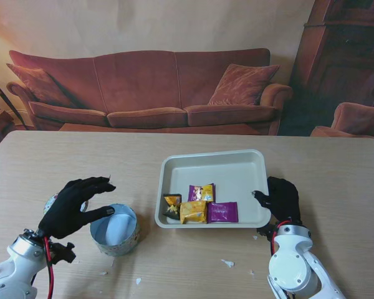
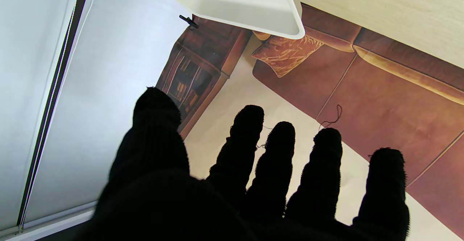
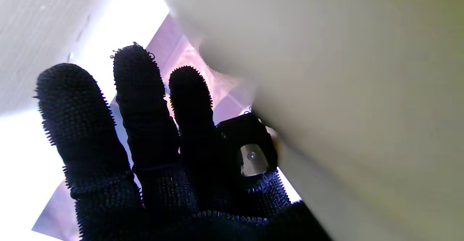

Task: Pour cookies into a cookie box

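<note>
- Toward the table's near edge, the tray point(image 1: 246, 163) holds four light, slippery cookie packs point(image 1: 201, 207); right hand point(image 1: 280, 198) grips its right rim.
- Left hand point(image 1: 75, 205) hovers spread and empty beside the tin point(image 1: 115, 229); lift the tray's stiff rim.

Tray point(image 1: 174, 167) flanks tin point(image 1: 115, 233) rightward.

Stand looks down; wrist views share tray point(image 1: 255, 157).

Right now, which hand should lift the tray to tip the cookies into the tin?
Right. The right hand is already at the tray's right rim, apparently gripping it. The left hand hovers open by the round tin, apart from the tray, better placed to steady the tin.
</note>
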Motion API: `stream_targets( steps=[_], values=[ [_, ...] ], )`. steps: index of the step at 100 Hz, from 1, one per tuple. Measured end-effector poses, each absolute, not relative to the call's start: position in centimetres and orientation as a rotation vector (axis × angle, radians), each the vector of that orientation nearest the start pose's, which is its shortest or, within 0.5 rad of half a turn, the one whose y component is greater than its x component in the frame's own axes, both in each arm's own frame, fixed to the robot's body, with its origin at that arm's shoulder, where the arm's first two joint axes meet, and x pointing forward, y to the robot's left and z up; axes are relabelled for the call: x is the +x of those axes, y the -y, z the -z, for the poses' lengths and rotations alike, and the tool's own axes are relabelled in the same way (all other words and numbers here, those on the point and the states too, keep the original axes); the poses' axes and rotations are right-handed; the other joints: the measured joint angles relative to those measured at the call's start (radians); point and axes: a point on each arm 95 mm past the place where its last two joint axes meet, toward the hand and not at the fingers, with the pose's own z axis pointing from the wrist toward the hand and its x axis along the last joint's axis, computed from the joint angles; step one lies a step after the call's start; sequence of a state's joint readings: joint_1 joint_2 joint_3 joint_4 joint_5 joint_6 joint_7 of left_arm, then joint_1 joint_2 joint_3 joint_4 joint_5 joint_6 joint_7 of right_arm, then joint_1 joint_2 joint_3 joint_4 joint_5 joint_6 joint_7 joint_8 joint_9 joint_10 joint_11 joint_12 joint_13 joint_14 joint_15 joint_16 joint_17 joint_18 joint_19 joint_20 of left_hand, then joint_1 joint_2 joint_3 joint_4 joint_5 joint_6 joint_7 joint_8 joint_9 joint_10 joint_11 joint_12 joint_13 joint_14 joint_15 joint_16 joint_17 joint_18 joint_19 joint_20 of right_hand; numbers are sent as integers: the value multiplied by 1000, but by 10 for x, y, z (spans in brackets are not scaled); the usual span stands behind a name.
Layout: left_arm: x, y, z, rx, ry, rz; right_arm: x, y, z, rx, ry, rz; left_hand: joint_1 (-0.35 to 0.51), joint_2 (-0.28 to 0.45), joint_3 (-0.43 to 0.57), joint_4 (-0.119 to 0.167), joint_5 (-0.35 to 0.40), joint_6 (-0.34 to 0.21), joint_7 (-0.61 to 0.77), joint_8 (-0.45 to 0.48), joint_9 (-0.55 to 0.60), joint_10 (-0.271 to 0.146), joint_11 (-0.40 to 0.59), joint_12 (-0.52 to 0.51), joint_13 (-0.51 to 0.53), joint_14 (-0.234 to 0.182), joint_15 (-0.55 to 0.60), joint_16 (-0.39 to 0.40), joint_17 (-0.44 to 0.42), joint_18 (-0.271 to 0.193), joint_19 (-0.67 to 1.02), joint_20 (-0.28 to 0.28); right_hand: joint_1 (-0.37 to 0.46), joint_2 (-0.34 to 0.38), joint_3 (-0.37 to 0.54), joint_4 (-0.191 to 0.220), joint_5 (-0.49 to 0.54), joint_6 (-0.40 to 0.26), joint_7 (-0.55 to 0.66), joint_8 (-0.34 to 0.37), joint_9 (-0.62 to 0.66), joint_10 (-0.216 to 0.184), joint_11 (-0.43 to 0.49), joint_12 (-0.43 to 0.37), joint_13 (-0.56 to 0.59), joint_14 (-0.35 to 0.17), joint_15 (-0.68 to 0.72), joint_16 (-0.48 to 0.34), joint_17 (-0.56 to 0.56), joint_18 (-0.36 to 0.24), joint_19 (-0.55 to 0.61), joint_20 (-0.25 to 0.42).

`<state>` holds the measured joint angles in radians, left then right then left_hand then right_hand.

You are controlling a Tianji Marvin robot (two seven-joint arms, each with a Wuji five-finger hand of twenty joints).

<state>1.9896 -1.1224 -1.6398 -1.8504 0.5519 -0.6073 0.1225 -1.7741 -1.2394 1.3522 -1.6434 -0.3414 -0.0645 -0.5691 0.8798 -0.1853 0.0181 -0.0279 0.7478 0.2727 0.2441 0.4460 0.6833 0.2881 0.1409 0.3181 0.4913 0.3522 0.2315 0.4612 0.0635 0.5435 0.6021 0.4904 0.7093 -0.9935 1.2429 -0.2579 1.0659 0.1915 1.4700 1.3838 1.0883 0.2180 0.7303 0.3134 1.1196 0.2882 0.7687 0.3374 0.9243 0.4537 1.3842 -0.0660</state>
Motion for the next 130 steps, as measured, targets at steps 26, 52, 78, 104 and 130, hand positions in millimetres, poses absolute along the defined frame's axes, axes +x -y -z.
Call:
stream_targets(
  steps=[26,52,78,104,130],
  values=[
    [300,-76,272,-1208,-1107,2186,351,35,329,1694,-314,-1916,0,0,0,0,8,0,0,0,0,0,0,0,0,0,0,0,0,0,0,0,2,-20,0,0,8,10,0,0,1,8,1,0,0,10,0,1,11,0,10,0],
    [300,-79,270,-1191,-1095,2181,351,18,321,1683,-318,-1969,0,0,0,0,8,0,0,0,0,8,-1,0,0,0,0,0,0,1,1,-2,4,-42,-1,0,11,24,23,0,14,21,23,0,8,21,25,12,29,13,23,0],
    [299,-81,270,-1175,-1097,2176,360,-11,305,1633,-342,-2047,0,0,0,0,8,0,0,0,0,8,-1,0,0,1,0,0,2,2,1,-2,4,-58,-1,0,20,24,23,0,24,23,36,0,20,28,52,12,40,24,46,1],
    [298,-82,269,-1159,-1086,2182,381,-37,293,1533,-348,-2096,0,0,0,0,8,0,0,0,0,8,-1,0,0,1,0,0,2,4,1,-2,6,-80,-1,0,22,24,23,0,31,24,49,0,19,30,60,24,48,25,71,1],
    [298,-83,268,-1149,-1076,2182,401,-63,288,1448,-397,-2136,0,0,0,0,8,0,0,0,5,9,-1,0,17,1,3,0,0,11,1,-12,6,-83,-1,-21,22,24,23,0,40,24,62,0,22,30,77,25,50,25,83,1]
  ],
)
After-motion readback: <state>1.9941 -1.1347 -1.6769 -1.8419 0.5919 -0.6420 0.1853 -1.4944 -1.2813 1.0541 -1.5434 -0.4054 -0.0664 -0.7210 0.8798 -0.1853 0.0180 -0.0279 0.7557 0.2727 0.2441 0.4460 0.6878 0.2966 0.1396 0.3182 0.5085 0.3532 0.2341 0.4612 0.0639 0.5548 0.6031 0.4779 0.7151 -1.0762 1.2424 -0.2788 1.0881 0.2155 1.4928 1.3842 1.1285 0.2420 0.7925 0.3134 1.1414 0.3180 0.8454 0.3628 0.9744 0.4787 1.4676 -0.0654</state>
